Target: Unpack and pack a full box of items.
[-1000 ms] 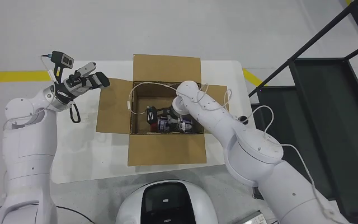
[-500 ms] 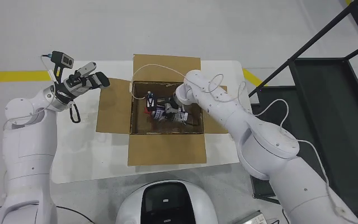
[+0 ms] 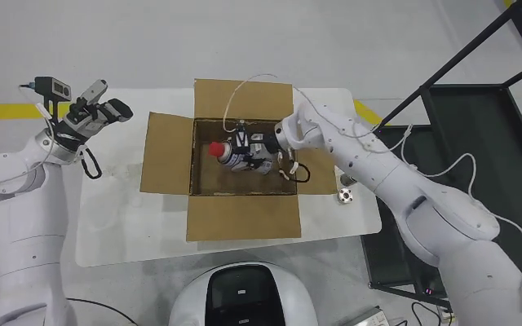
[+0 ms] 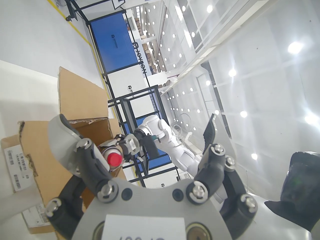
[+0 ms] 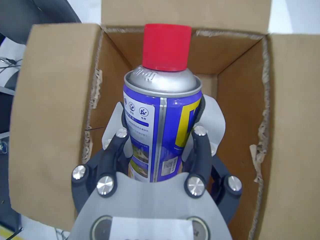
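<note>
Gripping a spray can (image 5: 160, 126) with the right fingers (image 5: 217, 123), clamped on both sides of its blue body. Sits lengthwise between them, base back toward the palm, red cap (image 5: 166, 47) out beyond the fingertips. Held over the open mouth of the cardboard box (image 3: 167, 155), apparently lifted off its floor. With the left fingers (image 4: 62, 133) apart and empty, well off from the box, above the far edge of the tabletop (image 3: 122, 220).

Could slip: smooth round metal, pinched between two pads, with the cap end hanging out ahead of the fingers and levering against the hold. Could also clip the box wall ahead of the fingertips if swung or lowered without clearance, knocking the cap loose or twisting the can in the grip. Might catch a raised flap beside the fingers on the way out and drag the box along.

Points cap-first away from the right palm, toward the side of the box nearest the left fingers. Runs its long axis straight out through the grip, close to level as judged from above.
</note>
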You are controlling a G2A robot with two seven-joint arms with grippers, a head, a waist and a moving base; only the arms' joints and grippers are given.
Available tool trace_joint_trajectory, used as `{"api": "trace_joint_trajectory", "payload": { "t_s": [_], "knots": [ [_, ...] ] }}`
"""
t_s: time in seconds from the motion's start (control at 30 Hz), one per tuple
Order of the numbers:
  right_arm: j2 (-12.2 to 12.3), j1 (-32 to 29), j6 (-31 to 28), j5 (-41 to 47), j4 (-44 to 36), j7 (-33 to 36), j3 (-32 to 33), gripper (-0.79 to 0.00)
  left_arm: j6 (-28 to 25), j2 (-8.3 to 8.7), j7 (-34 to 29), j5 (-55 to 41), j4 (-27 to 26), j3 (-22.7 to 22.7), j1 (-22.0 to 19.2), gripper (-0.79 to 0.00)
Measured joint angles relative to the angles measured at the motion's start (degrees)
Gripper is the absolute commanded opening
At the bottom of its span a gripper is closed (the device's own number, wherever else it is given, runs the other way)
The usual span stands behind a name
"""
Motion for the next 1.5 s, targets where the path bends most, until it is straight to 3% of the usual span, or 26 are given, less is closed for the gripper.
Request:
{"api": "trace_joint_trajectory", "payload": {
  "t_s": [0.17,0.27,0.47,0.6,1.23,1.33,1.43,1.5],
  "knots": [
    [7.4,-7.9,0.0,-4.1,-10.2,-9.4,10.5,-0.785,0.0,0.0,0.0,0.0,0.0,0.0,0.0,0.0],
    [11.6,-16.0,0.3,-7.5,-17.0,-16.9,19.3,-0.785,0.0,0.0,0.0,0.0,0.0,0.0,0.0,0.0],
    [15.7,-32.1,6.2,-14.3,-26.3,-31.8,31.9,-0.785,0.0,0.0,0.0,0.0,0.0,0.0,0.0,0.0],
    [16.5,-37.9,8.9,-18.1,-28.2,-36.9,34.9,-0.785,0.0,0.0,0.0,0.0,0.0,0.0,0.0,0.0],
    [16.4,-37.5,8.8,-17.9,-28.1,-36.7,34.8,-0.785,0.0,0.0,0.0,0.0,0.0,0.0,0.0,0.0],
    [16.4,-38.3,11.2,-17.1,-27.7,-36.2,36.0,-0.785,0.0,0.0,0.0,0.0,0.0,0.0,0.0,0.0],
    [16.7,-40.5,14.0,-16.2,-26.3,-39.1,38.9,-0.785,0.0,0.0,0.0,0.0,0.0,0.0,0.0,0.0],
    [16.9,-43.3,16.2,-14.9,-25.1,-44.8,41.5,-0.785,0.0,0.0,0.0,0.0,0.0,0.0,0.0,0.0]
  ]
}}
